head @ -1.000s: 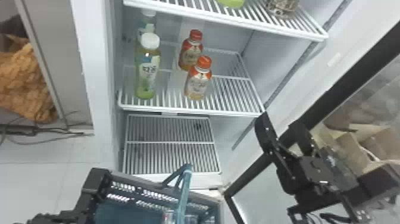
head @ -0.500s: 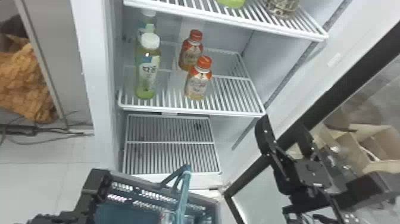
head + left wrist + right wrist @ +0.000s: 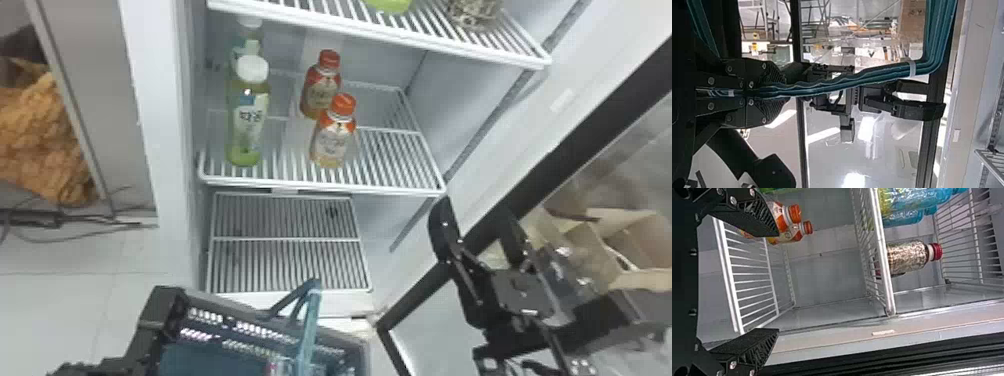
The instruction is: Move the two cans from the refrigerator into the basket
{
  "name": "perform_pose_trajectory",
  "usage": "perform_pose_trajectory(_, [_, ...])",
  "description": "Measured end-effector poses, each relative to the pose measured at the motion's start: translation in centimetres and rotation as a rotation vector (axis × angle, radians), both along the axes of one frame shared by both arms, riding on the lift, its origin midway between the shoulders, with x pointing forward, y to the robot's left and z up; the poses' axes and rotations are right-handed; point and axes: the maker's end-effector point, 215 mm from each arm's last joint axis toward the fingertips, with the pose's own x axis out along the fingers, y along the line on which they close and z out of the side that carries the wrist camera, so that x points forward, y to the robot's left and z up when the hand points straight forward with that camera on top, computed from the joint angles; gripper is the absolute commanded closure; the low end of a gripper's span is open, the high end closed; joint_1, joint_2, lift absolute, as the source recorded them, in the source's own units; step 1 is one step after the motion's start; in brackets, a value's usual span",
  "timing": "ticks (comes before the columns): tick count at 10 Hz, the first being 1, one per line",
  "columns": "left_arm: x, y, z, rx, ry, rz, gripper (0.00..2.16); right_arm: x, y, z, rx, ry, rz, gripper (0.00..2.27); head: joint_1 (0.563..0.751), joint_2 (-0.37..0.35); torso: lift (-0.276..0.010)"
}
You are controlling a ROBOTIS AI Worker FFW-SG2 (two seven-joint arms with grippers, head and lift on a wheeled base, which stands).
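We hold the blue handle (image 3: 311, 320) of the basket (image 3: 225, 303), set before the refrigerator (image 3: 155, 110), in the left gripper (image 3: 783, 90), and spread the right gripper (image 3: 474, 215) wide near the bottle shelf (image 3: 320, 189).

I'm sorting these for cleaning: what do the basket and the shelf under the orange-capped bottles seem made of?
The basket seems moulded plastic, dark and fairly matte, judging by the regular slots in its wall. The shelf looks like metal wire with a smooth white coating, going by its thin, even bars; painted or plastic-coated, I can't tell.
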Motion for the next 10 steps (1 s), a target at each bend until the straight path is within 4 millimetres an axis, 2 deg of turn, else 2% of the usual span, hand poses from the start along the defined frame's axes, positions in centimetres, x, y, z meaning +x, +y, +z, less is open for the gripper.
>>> perform_pose_trajectory(10, [-0.26, -0.05, 0.09, -0.008, 0.011, 0.001, 1.21, 0.3, -0.04, -0.34, 0.003, 0.001, 0.0, 0.16, 0.695, -0.35, -0.266])
